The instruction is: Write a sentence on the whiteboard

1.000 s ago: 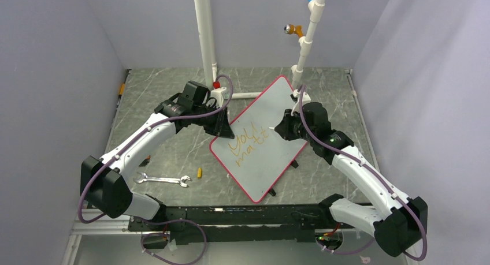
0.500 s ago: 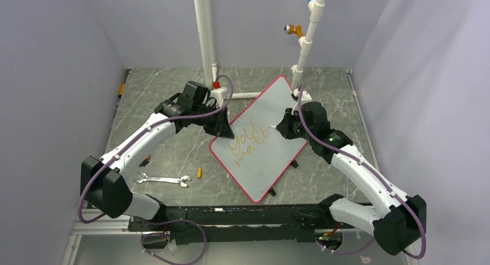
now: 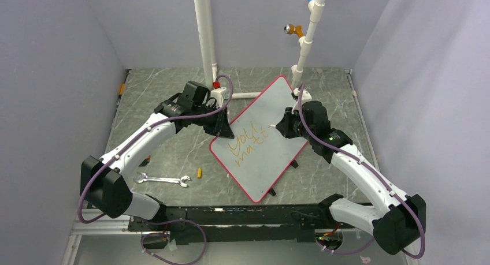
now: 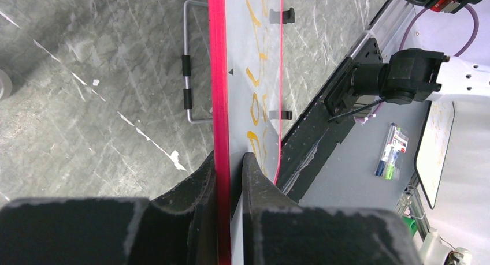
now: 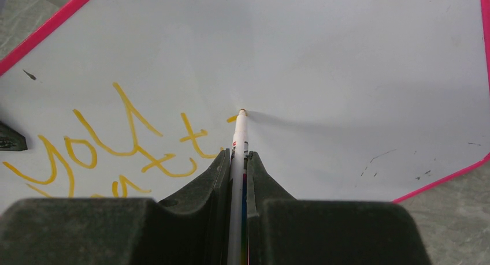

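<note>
Looking at the table (image 3: 173, 97) first: grey marbled top, with the whiteboard (image 3: 271, 164) sitting mid-table, turned diagonally to the table edges.

Left gripper (image 4: 230, 161) is clamped narrow on the board's red left rim, one finger on each face. It's only steadying the board. Right gripper (image 5: 238, 156) is nearly closed on the marker.

A wrench (image 3: 163, 179) lies on the table left of the board, well apart from it.

The sentence (image 3: 247, 142) reads "You" over "matt", orange-yellow and slanted, in the part of the board nearer the left gripper.

The marker (image 5: 239, 132) is white. Its long axis runs straight out along the right fingers, tip forward onto the board face. A small yellow piece (image 3: 200, 172) beside the wrench is maybe the cap, too small to tell.

The tip sits on a short dash just right of the second "t". Its shadow meets the tip, so it's probably touching, but I can't confirm that.

Relation that matters: bare board lies to the right of the tip in the right wrist view, away from the left clamp. The right arm writes.

My read: mid-word, "er" left.

Risk: the board skates under stroke pressure if the clamp slips.
</note>
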Controlling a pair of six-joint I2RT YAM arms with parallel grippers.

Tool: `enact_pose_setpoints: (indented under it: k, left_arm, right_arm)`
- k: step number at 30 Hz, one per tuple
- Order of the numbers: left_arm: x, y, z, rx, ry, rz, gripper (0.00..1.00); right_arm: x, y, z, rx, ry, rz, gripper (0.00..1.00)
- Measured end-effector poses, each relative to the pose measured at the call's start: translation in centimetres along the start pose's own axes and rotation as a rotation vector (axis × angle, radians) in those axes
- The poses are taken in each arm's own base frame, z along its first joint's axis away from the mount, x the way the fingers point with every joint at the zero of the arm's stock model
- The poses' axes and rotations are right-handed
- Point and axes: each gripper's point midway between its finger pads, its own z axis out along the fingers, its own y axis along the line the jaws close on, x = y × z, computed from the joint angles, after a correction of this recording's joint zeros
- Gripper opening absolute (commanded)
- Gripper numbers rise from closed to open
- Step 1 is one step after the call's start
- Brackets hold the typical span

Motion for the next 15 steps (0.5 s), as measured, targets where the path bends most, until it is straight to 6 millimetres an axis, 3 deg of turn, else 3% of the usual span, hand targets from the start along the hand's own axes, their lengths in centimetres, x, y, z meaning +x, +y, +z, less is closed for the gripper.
enact_pose_setpoints:
  k: [15]
  left_arm:
    - [0.0, 0.0, 0.0, -0.001, 0.002, -0.001, 0.00]
  right_arm:
    - [-0.7, 1.1, 0.2, -0.057, -0.009, -0.002, 0.00]
